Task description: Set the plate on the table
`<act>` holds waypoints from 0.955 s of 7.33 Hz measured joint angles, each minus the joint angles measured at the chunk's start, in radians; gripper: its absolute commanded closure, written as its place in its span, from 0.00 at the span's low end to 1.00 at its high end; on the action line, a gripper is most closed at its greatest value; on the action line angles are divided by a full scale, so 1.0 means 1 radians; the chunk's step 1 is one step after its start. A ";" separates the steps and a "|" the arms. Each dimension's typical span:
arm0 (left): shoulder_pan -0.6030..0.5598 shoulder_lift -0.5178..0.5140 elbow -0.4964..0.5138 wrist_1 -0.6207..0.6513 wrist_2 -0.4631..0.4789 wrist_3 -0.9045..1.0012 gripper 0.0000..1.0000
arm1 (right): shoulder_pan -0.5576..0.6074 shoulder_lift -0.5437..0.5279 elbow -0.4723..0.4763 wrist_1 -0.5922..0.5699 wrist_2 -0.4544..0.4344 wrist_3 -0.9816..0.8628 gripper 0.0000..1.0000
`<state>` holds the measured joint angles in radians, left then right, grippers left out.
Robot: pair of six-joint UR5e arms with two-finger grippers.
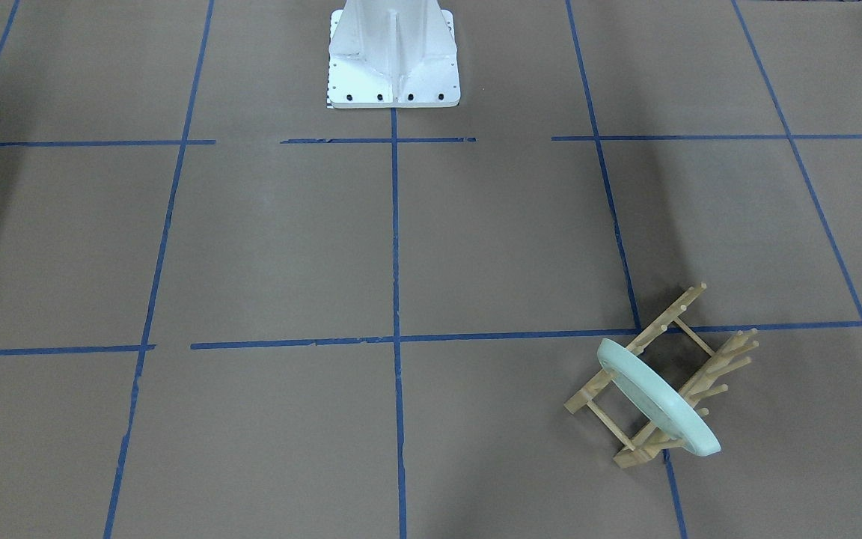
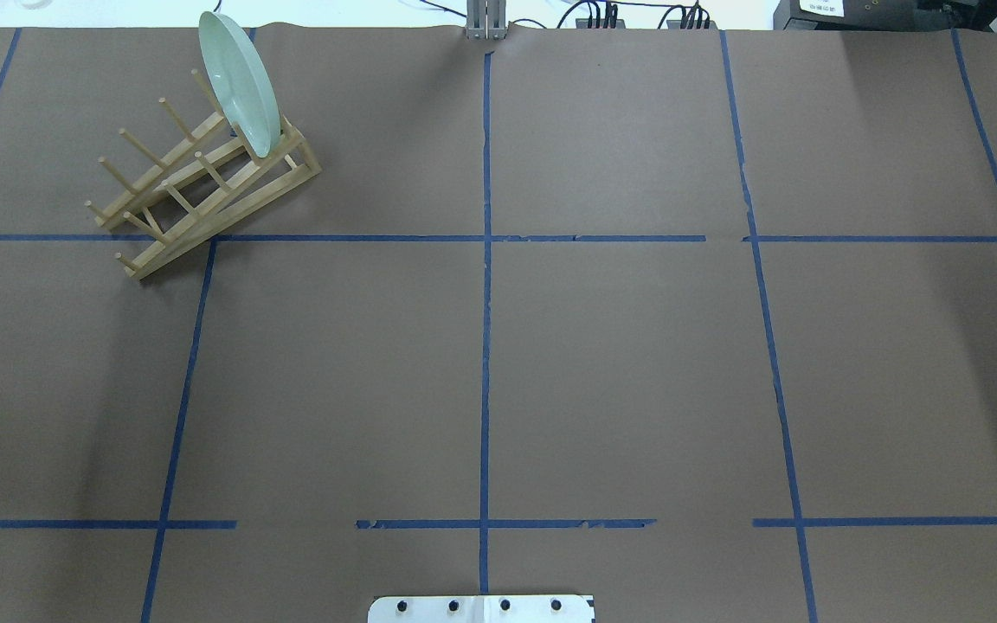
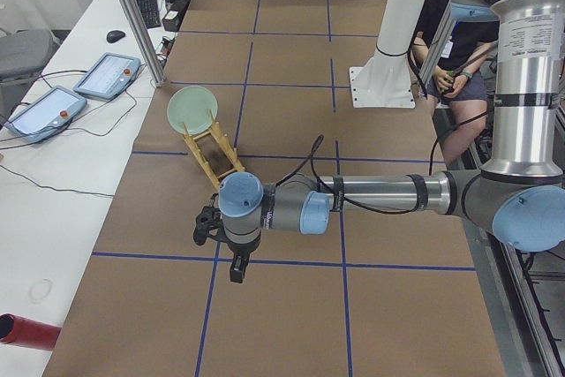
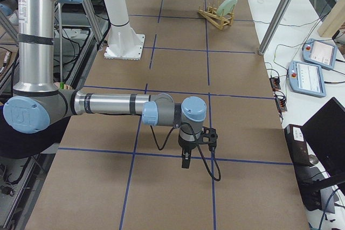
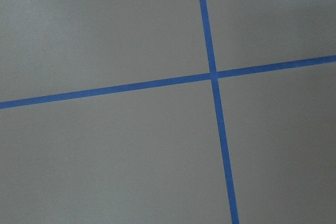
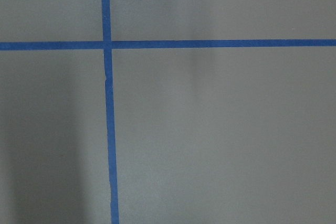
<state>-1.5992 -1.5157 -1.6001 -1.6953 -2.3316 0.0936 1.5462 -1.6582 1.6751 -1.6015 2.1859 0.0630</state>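
The round pale mint-green plate (image 2: 239,82) stands on edge in the light wooden peg rack (image 2: 204,186), propped by its pegs, at the far-left corner of the matte brown taped desk (image 2: 620,363). The left end effector (image 3: 237,269) and right end effector (image 4: 186,162) hang well apart from it, and I cannot tell whether either is released or clenched.

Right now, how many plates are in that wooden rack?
1. The plate stands on edge at the end of the rack farthest from the robot, on its left side. None appears hidden.
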 measured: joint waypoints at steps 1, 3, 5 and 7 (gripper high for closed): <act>0.000 0.000 -0.002 -0.002 0.000 0.002 0.00 | 0.000 0.000 0.000 0.000 0.000 0.000 0.00; 0.001 -0.022 -0.014 -0.012 -0.003 0.005 0.00 | 0.000 0.000 0.000 0.000 0.000 0.000 0.00; 0.015 -0.140 -0.028 -0.033 -0.003 -0.001 0.00 | 0.000 0.000 0.000 0.000 0.000 0.001 0.00; 0.053 -0.271 -0.039 -0.070 -0.024 -0.094 0.00 | -0.001 0.000 0.000 0.000 0.000 0.001 0.00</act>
<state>-1.5467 -1.7862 -1.6389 -1.7651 -2.3560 0.0001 1.5453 -1.6582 1.6751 -1.6015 2.1863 0.0637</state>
